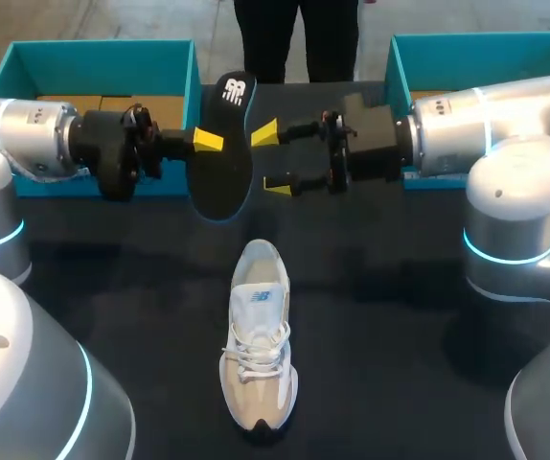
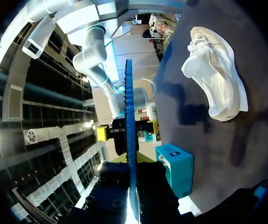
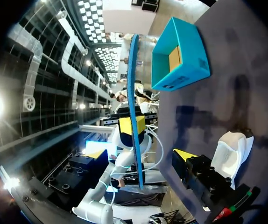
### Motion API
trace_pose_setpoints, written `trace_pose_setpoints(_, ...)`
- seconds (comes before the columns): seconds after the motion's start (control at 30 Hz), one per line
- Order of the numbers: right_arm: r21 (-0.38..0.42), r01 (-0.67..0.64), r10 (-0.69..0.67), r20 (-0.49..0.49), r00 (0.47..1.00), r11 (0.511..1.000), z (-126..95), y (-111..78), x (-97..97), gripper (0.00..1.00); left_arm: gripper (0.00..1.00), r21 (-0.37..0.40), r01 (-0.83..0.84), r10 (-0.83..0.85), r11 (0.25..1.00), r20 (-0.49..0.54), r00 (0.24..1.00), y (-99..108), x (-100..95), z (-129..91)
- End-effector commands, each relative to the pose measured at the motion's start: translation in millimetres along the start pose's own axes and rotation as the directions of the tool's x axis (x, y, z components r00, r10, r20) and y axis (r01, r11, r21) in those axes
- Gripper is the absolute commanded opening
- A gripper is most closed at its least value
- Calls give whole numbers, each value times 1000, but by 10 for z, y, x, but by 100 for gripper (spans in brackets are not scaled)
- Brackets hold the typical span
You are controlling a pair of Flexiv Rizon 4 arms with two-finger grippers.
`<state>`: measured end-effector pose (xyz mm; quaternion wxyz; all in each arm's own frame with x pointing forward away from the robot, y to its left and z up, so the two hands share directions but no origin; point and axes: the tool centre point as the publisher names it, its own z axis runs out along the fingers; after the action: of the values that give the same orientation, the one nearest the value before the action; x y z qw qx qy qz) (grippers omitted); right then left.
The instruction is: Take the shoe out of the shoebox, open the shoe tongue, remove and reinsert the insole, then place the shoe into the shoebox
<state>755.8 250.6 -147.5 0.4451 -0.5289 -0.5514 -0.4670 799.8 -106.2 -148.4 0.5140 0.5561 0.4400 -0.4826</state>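
We are pinching the dark blue-edged insole [image 1: 219, 187] upright in the left gripper [image 1: 213, 142]; the right gripper [image 1: 270, 158] is gaping alongside. The white laced sneaker [image 1: 258, 335] is lying below, heel toward it.

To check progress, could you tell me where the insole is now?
In the head view, the insole is held by the left fingers, beside the open right fingers, beyond the shoe.

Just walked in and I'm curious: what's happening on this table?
The left gripper holds a dark insole up in the air. The right gripper is open right beside it, not gripping. The white sneaker lies on the table below, outside the two teal shoeboxes at the back.
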Motion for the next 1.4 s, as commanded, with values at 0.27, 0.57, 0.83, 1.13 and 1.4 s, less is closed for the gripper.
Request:
trace_pose_setpoints(0.27, -1, 10, -10, -2, 1000, 1000, 78, 4, -35, 58, 0, -20, -13, 13, 1000, -7, 1000, -3, 23, 130)
trace_pose_setpoints(0.57, -7, 23, -23, -17, 1000, 1000, 66, -41, -77, 63, 0, -55, 1, -2, 998, -11, 1000, 12, 56, 187)
trace_pose_setpoints(0.83, 1, 27, -27, -22, 999, 1000, 95, -56, -101, 48, 0, -62, 2, -3, 998, -12, 1000, 4, 57, 219)
trace_pose_setpoints(1.13, 7, 22, -22, -25, 999, 1000, 93, -39, -126, 49, 0, -84, -3, 2, 996, -7, 1000, 4, 53, 249)
trace_pose_setpoints(1.4, -4, 18, -18, -34, 999, 1000, 80, 2, -134, 44, 0, -90, -4, 3, 996, -6, 1000, 12, 47, 281)
